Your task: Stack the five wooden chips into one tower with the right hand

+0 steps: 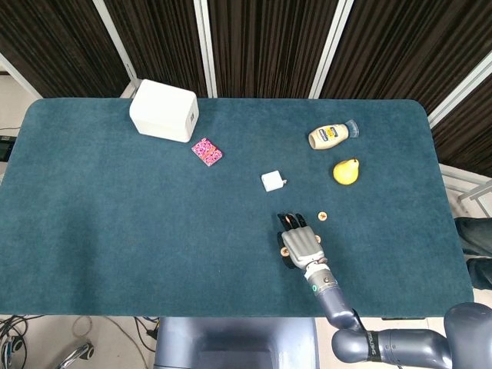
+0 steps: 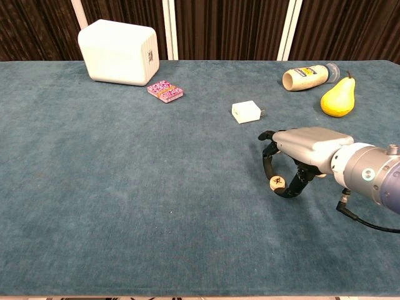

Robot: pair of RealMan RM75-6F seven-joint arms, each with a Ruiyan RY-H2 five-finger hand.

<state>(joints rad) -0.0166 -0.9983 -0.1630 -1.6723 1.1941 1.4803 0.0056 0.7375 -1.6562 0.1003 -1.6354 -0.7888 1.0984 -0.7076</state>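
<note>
My right hand hovers palm-down over the near right part of the blue table. In the chest view the right hand pinches a small round wooden chip between its dark fingertips, the chip held level just above the cloth. From the head view that chip peeks out at the hand's left side. A second wooden chip lies flat on the table just beyond and right of the hand; the chest view shows only a sliver of it behind the hand. In the head view a third chip peeks out at the hand's right side. My left hand is out of sight.
A small white block lies just beyond the hand. A yellow pear and a tipped mayonnaise bottle are at the far right. A white box and a pink packet sit at the far left.
</note>
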